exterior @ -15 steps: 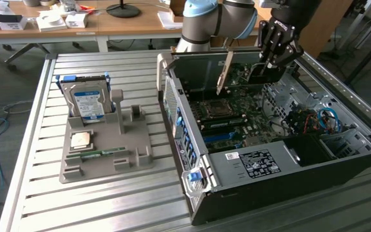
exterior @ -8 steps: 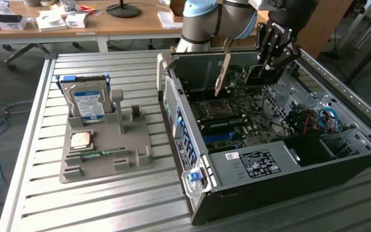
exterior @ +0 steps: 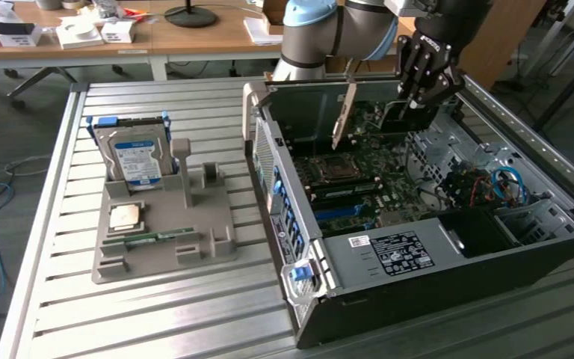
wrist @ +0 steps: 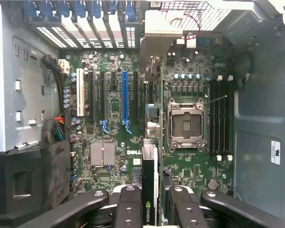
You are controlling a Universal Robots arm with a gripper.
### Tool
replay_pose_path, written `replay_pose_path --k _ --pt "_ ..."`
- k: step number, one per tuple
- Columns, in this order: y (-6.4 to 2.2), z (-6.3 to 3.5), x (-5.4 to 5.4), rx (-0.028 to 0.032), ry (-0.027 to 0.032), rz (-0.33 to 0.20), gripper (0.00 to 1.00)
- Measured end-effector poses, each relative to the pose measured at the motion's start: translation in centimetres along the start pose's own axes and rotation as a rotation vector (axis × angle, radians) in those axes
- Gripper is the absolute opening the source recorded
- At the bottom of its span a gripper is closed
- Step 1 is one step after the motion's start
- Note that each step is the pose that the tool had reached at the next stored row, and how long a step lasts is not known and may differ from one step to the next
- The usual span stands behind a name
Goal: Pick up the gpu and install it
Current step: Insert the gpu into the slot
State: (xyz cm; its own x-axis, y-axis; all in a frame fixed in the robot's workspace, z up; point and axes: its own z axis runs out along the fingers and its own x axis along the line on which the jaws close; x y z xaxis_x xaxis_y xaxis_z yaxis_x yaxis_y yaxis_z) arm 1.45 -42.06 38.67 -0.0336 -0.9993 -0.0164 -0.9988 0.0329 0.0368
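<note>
Misalignment is your risk: the pincer (exterior: 418, 97), clamped on the gpu (exterior: 399, 118), holds the thin dark card edge-on above the green motherboard (wrist: 190, 173) inside the steel case (exterior: 387, 314). A tilt could snag its pale metal bracket (exterior: 345, 112) or scrape components.

gpu (wrist: 150, 175) partly hidden between fingers (wrist: 128, 205), cut off.
</note>
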Motion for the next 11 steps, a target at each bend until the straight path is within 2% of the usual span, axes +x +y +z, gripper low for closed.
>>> replay_pose_path --k 11 --pt "0.85 0.08 -0.01 0.0 0.0 0.0 0.27"
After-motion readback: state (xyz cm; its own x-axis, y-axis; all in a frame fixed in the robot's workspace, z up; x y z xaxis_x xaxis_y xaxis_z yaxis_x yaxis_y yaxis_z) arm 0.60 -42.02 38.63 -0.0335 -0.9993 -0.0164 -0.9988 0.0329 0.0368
